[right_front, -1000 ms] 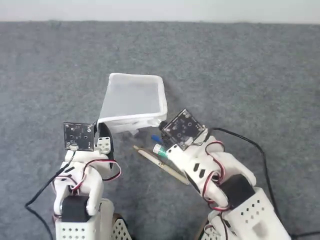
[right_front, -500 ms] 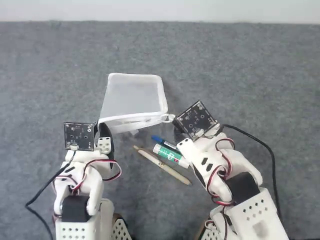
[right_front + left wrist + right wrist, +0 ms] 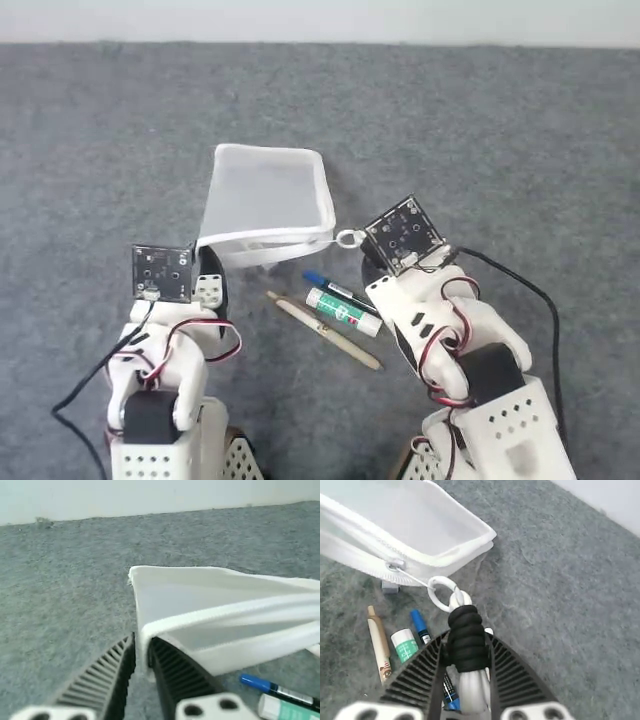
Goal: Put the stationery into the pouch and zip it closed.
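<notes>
Pouch (image 3: 265, 200), white and see-through, is lying open on the grey carpet-like table (image 3: 520, 140) in the middle of the high view, with its mouth facing the two arms.

The left gripper (image 3: 141, 642) is sitting at the near left corner of the pouch. The high view is hiding its grip under the wrist camera board. The left wrist view is showing the ridged fingers (image 3: 172, 667) pressed together on the pouch's rim, pinching the fabric at that corner.

The right gripper (image 3: 466, 640) is sitting just off the pouch's near right corner. Its own wrist view is showing it clamped on a pull cord (image 3: 465, 635) wrapped in black, which the high view is not making out.

Three stationery pieces are lying on the table between the arms, outside the pouch: a tan pencil (image 3: 322, 330), a white and green tube (image 3: 343, 309) and a blue-capped pen (image 3: 330, 287), near one another.

A white ring (image 3: 442, 592) is joining the pull cord to the zipper slider at the pouch's corner. In the high view the ring (image 3: 347, 238) is appearing as a small loop beside that corner.
</notes>
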Tool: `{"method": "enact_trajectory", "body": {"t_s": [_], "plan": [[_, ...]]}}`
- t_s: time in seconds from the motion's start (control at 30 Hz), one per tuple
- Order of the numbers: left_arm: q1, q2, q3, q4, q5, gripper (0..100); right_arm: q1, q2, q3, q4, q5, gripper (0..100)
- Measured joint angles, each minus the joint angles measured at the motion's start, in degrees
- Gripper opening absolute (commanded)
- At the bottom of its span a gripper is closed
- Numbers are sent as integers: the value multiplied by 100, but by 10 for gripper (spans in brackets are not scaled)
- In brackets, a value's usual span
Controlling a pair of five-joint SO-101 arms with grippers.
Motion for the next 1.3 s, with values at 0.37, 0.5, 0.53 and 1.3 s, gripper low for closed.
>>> {"method": "enact_trajectory", "body": {"t_s": [0.37, 0.5, 0.53, 1.3], "plan": [[-97, 0, 0, 246, 114, 261, -167, -9, -246, 316, 0, 8], [-97, 0, 9, 246, 114, 261, -237, -9, -492, 580, 0, 8], [-97, 0, 70, 229, 114, 261, -308, -9, -519, 607, 0, 8], [-97, 0, 527, -211, 97, 8, -1248, -1547, -571, 1284, 0, 76]]}}
